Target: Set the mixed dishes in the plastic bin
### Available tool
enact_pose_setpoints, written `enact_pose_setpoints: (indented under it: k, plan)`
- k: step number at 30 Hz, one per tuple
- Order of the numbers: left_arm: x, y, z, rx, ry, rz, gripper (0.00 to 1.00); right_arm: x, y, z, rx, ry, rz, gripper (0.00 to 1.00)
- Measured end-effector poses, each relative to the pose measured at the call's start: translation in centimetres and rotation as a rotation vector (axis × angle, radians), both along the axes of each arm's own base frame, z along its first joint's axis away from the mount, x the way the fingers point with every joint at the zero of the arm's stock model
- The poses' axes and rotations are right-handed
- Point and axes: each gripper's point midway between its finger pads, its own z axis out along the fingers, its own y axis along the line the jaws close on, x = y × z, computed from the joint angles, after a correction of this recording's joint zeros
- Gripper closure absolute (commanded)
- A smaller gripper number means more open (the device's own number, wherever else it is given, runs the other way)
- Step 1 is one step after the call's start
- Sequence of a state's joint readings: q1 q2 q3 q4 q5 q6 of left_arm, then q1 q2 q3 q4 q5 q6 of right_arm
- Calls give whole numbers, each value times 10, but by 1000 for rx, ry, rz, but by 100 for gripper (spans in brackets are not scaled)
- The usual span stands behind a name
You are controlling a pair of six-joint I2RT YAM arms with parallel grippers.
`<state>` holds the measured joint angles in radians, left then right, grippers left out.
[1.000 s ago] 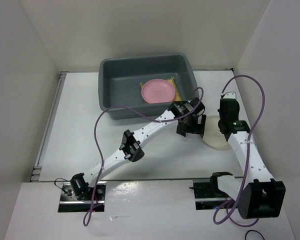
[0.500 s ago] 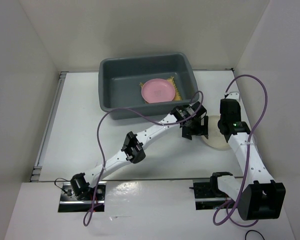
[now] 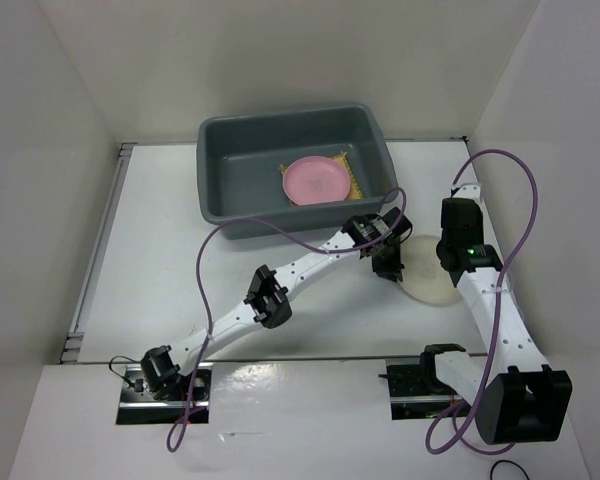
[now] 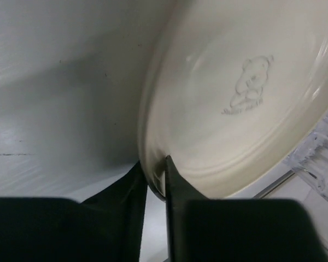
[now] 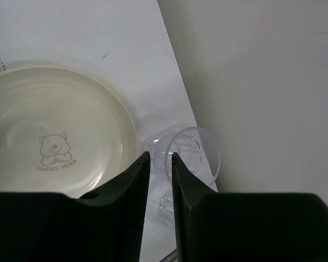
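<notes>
One round cream-white plate (image 4: 235,98) sat just outside the grey-blue rectangular plastic bin (image 3: 220,200), its rim pinched by the left hand (image 4: 154,164), apparently for lifting in.

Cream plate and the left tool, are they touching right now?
Touching. The left wrist view shows the left tool closed on the cream plate at its rim, one finger against each side.

We are looking into a robotics lab test cell. Plain white panels (image 3: 60,150) are boxing in a white table (image 3: 150,260) on three sides. A left arm (image 3: 310,262) and a right arm (image 3: 480,295) are standing bolted to black base plates (image 3: 130,405) at the near edge, purple cables (image 3: 193,270) are looping loose, and a gray-blue plastic bin (image 3: 208,170) is sitting on the table.
</notes>
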<state>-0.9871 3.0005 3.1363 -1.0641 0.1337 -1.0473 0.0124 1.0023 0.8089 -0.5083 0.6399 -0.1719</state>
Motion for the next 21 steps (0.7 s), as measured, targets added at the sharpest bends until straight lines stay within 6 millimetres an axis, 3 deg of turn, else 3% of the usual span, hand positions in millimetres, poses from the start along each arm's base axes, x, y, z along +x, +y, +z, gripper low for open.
enact_pose_setpoints:
  k: [4, 10, 14, 17, 21]
  plan:
    - [-1, 0, -1, -2, 8, 1, 100, 0, 0, 0, 0, 0, 0, 73]
    - [-3, 6, 0, 26, 10, 2, 100, -1, 0, 2, 0, -9, 0, 73]
    - [-4, 25, 10, 98, -19, -3, 100, -1, 0, 4, 5, -23, -8, 74]
    - [0, 39, 30, 140, -66, -11, 100, -2, -1, 5, 7, -33, -16, 74]
    - [10, 54, 77, 113, -115, -8, 100, -2, -1, 6, 6, -38, -23, 74]
